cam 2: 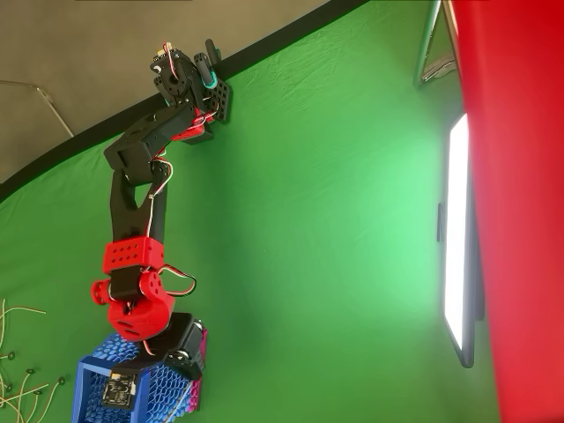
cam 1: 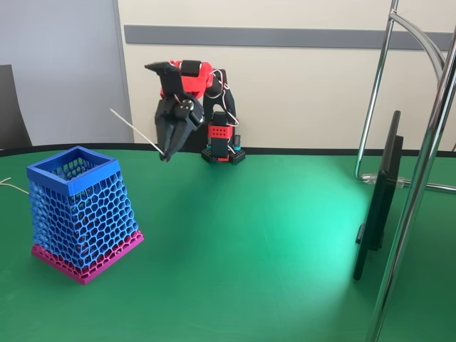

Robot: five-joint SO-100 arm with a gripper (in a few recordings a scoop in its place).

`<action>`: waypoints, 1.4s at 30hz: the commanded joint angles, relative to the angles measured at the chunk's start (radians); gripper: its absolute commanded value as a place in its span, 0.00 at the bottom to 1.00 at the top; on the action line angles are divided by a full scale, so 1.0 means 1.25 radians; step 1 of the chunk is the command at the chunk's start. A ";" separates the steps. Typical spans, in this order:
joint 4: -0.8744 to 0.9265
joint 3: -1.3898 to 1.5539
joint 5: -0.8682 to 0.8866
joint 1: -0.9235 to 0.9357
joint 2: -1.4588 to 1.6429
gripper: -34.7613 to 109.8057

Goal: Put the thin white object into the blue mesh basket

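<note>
We find the thin white object [cam 1: 135,130] held aloft in the fixed view, pinched at its lower right end by the gripper [cam 1: 165,152], whose black jaws are closed on it. The stick slants up and to the left from the fingertips, its free end pointing toward the grey wall panel. It touches nothing else.

The blue mesh basket [cam 1: 73,180] stands upright on its magenta base at the left of the green table [cam 1: 271,235], below and left of the stick in this view, with its square mouth open and unobstructed. In the overhead view the arm [cam 2: 132,211] reaches out from its mount and the wrist sits over the near corner of the basket [cam 2: 88,388]; the stick itself shows there as a thin pale line.

In our judgement the carry is well advanced and the release is not yet done. Risks noted: the stick is gripped at one end and lies at a shallow slant, so it may bridge the rim or tip outside on release. The grip on so slim an item is also marginal; any twist may let it swivel or slip. Lowering too far could push the wrist against the rim and shift the light basket.
</note>
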 commanded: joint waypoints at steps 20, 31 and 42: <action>-0.206 -0.244 -0.156 0.155 -0.142 0.26; -0.274 -0.245 -0.133 0.202 -0.166 0.33; -0.333 -0.252 -0.133 0.250 -0.173 0.41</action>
